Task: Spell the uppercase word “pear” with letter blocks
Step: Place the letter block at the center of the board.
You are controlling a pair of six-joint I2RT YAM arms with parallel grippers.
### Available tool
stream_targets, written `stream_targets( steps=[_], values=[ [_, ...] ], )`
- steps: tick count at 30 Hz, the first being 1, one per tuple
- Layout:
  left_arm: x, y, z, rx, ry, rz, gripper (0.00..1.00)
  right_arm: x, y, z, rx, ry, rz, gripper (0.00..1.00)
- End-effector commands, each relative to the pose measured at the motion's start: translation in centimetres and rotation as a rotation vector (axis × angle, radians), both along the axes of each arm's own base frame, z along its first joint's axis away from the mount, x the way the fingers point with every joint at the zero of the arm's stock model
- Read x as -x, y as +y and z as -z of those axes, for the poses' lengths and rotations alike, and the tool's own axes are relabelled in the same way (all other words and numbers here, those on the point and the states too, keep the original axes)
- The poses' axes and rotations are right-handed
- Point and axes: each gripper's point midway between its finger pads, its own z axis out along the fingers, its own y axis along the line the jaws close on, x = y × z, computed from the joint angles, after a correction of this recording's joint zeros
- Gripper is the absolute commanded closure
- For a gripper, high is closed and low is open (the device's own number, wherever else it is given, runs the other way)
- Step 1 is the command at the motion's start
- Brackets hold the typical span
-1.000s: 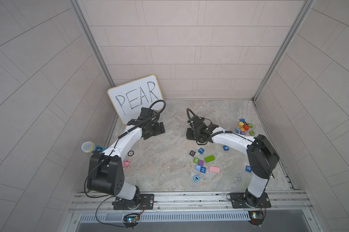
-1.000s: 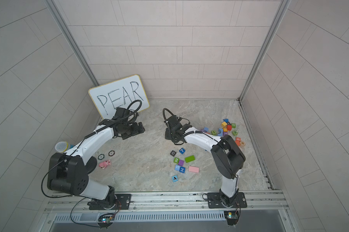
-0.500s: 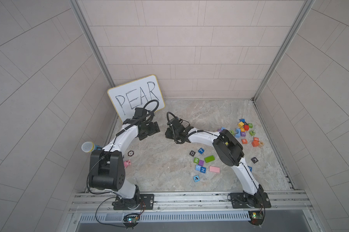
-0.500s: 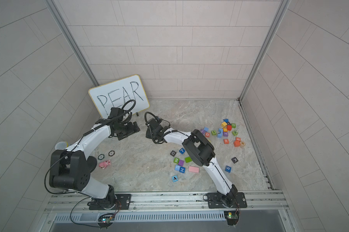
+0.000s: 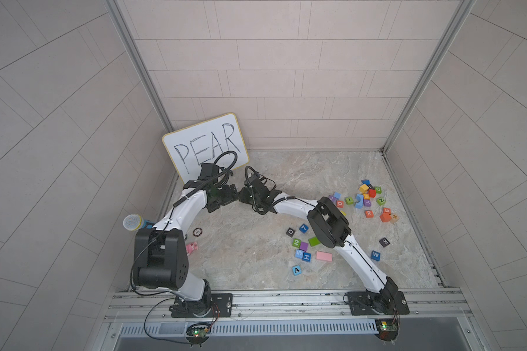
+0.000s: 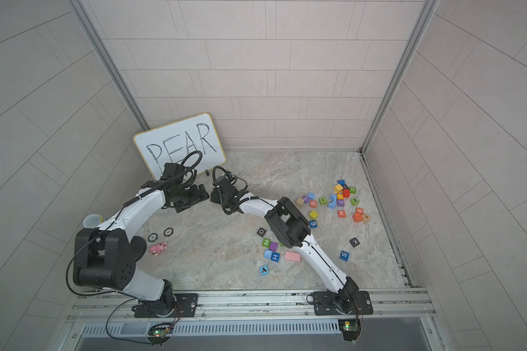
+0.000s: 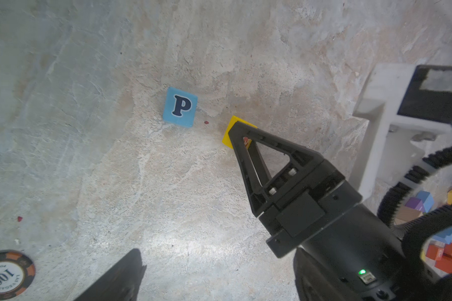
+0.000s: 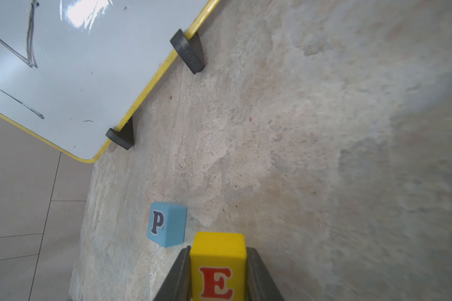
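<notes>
The right gripper (image 8: 217, 250) is shut on the yellow block with a red E (image 8: 217, 265), one finger on each side. It holds the block low at the stone floor; I cannot tell whether the block touches. Just beside it, a small gap away, the light blue P block (image 8: 167, 224) stands on the floor. In the left wrist view the P block (image 7: 180, 107) shows, and a corner of the E block (image 7: 230, 127) shows behind the right gripper (image 7: 236, 131). The left gripper (image 7: 219, 286) is open and empty, short of both blocks. The A block (image 5: 296, 270) lies near the front. The orange-red R block (image 5: 368, 213) is at the right.
The whiteboard reading PEAR (image 5: 206, 146) leans in the back left corner on black feet (image 8: 188, 52). A heap of mixed blocks (image 5: 366, 194) lies at the right, and number and plain blocks (image 5: 302, 249) lie at front centre. Near the left arm are a poker chip (image 5: 197, 232), a pink toy (image 5: 192, 247) and a microphone (image 5: 133, 222).
The right arm has swung left across the floor with the E block, from mid-floor to beside the P block by the whiteboard. The left gripper shifted slightly left and stayed open.
</notes>
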Motion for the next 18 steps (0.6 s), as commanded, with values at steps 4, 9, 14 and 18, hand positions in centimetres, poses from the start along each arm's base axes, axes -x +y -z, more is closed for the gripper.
stream_targets(
  steps=[4, 9, 14, 18],
  values=[
    [0.6, 0.6, 0.3, -0.008, 0.01, -0.003, 0.06, 0.1, 0.3, 1.8, 0.008, 0.028, 0.005, 0.68],
    [0.3, 0.6, 0.2, 0.006, 0.001, -0.009, 0.06, 0.2, 0.4, 2.1, 0.007, 0.03, 0.003, 0.64],
    [0.3, 0.7, 0.1, 0.007, -0.004, -0.01, 0.06, 0.0, 0.5, 2.6, 0.01, 0.033, 0.005, 0.61],
    [0.4, 0.8, 0.2, 0.011, -0.003, -0.014, 0.06, -0.1, 0.5, 3.1, 0.008, 0.039, 0.007, 0.58]
  ],
)
